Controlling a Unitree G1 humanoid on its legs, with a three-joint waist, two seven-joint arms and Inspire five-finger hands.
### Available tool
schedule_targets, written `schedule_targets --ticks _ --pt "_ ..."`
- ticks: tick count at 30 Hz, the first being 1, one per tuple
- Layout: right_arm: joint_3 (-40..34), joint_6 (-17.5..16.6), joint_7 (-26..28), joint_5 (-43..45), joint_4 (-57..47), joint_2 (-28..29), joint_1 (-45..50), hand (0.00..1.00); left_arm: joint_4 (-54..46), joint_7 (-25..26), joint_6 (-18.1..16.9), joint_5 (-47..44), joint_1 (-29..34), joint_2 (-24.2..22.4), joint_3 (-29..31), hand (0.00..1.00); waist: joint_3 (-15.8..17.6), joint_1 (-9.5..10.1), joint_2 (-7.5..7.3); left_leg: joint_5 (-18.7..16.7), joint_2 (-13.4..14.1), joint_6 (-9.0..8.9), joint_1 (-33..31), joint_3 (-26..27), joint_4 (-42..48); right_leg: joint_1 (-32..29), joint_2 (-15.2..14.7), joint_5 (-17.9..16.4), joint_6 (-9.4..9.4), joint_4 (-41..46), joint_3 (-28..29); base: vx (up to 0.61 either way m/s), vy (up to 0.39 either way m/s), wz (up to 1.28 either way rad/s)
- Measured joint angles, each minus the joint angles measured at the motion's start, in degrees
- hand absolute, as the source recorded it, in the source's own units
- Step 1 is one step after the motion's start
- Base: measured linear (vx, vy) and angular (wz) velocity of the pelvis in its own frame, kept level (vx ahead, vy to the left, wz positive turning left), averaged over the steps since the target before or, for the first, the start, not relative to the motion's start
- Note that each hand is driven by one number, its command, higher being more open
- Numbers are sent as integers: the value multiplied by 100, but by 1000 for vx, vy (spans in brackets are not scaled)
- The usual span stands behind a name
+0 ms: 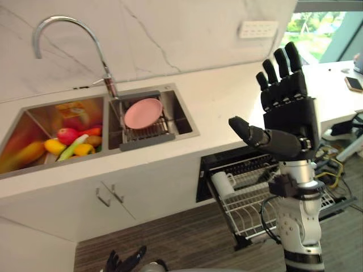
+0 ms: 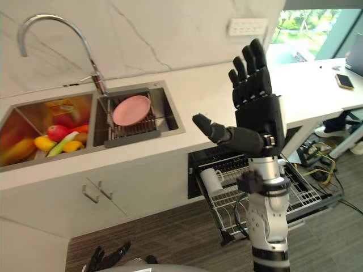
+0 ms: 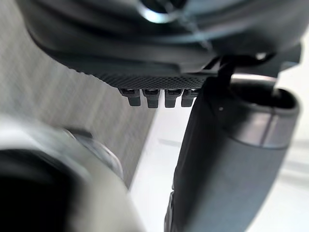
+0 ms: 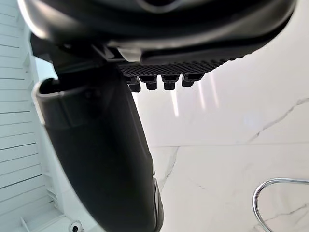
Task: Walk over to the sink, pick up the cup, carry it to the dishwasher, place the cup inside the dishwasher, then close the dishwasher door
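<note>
The right hand (image 1: 289, 116) is held raised, well to the right of the sink (image 1: 182, 123), with fingers straight and spread from the thumb; nothing is gripped. The left hand (image 1: 125, 262) is seen low, below the sink, with fingers relaxed and empty. The cup (image 1: 220, 184) lies on its side in the pulled-out rack (image 1: 244, 207) of the dishwasher, below and right of the sink. Pick-up, carrying and placing are judged complete; the rack is to be pushed in and the door closed. In the eye views the cup, rack and a pink plate (image 1: 143, 113) in the sink are shown. In the right wrist view the marble wall (image 4: 231, 135) and the curve of the tap (image 1: 110, 85) above the sink are shown.
</note>
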Motion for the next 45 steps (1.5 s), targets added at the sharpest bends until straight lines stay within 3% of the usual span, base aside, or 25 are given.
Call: schedule_targets --ticks 1,3,5,6,7,8,10,12,15,17,20,28,35,37,40,42,45 --pt "-44 -11 -3 -2 2 72 1 100 105 5 21 5 13 -5 -2 100 -4 -47 48 325 -300 63 272 -112 -729 -6 -123 -39 47 145 -34 55 186 41" --pt "-114 -13 -94 -5 8 134 32 100 116 10 76 149 -26 53 -36 100 12 -113 35 270 -390 63 265 -238 -726 -35 -302 -123 39 479 -54 52 139 44" --pt "-186 -45 -221 -32 -10 179 180 100 134 10 111 399 -76 222 -412 100 -1 -242 66 208 -406 144 248 -472 -725 -279 -619 -137 -17 1436 -10 74 122 48" --pt "-234 -52 -246 -47 -12 195 230 100 135 5 112 432 -105 285 -516 100 1 -289 62 201 -405 155 237 -548 -725 -372 -710 -132 -113 1740 46 98 120 52" --pt "-275 -53 -302 -91 -14 235 316 100 138 -3 135 515 -185 405 -709 100 6 -318 67 157 -379 222 199 -641 -724 -687 -830 -119 -507 2340 443 95 99 47" --pt "-280 -52 -349 -106 -19 292 379 100 140 6 179 578 -305 509 -842 100 35 -373 86 145 -326 252 142 -789 -725 -1001 -708 -280 -678 2724 1244 85 74 52" --pt "-290 -50 -376 -105 -91 335 488 100 168 0 233 581 -508 609 -980 100 102 -514 59 172 -274 289 43 -1122 -725 -1225 -111 -739 -408 2713 2245 58 -1 74" --pt "-318 138 -321 59 -280 351 648 100 290 9 240 640 -675 758 -1107 100 86 -578 -17 221 -367 228 14 -1351 -724 -1310 489 -981 -398 2062 2855 105 -43 70" --pt "-321 188 -263 188 -325 342 616 100 343 73 241 692 -713 806 -1117 100 43 -579 -151 243 -594 260 55 -1404 -690 -1378 688 -733 -510 1022 2959 120 -58 25" --pt "-371 188 -269 239 -311 344 640 100 345 116 239 734 -693 774 -1132 100 49 -584 -76 230 -596 240 82 -1443 -689 -1248 722 -671 -422 835 2968 90 -48 8" --pt "-532 187 -277 404 -305 337 618 100 343 160 261 816 -673 769 -1108 100 68 -578 -55 193 -516 177 158 -1452 -693 -1018 849 -584 -463 529 2953 84 -86 -3" --pt "-459 260 -119 401 -411 366 607 100 302 226 249 1035 -668 677 -966 100 59 -580 -54 140 -468 103 206 -1400 -718 -929 908 -583 -464 404 2992 14 -28 -3" --pt "-39 326 209 366 -699 532 795 100 294 401 256 875 -632 447 -498 100 58 -553 -51 97 -459 70 226 -1355 -693 -893 919 -583 -464 351 3018 6 -1 -2" --pt "54 327 290 357 -729 536 854 100 299 416 258 739 -625 367 -275 100 81 -473 -72 -96 -410 56 150 -1274 -360 -857 914 -584 -464 347 3087 46 -13 -18" --pt "107 326 336 360 -729 524 853 100 336 544 227 496 -617 314 -124 100 156 -424 1 -810 -98 5 -313 -1243 1006 -697 995 -613 -497 353 3111 8 -41 -6" --pt "83 319 321 361 -729 522 856 100 374 632 215 185 -616 285 -80 100 166 -423 10 -866 -46 -24 -405 -1260 1128 -677 1022 -634 -527 358 3051 -48 -23 16" --pt "-42 296 277 355 -730 532 847 100 442 855 148 137 -641 136 259 100 241 -276 -29 -653 -166 -204 -323 -1274 849 -663 922 -684 -615 335 2976 -43 -6 22"
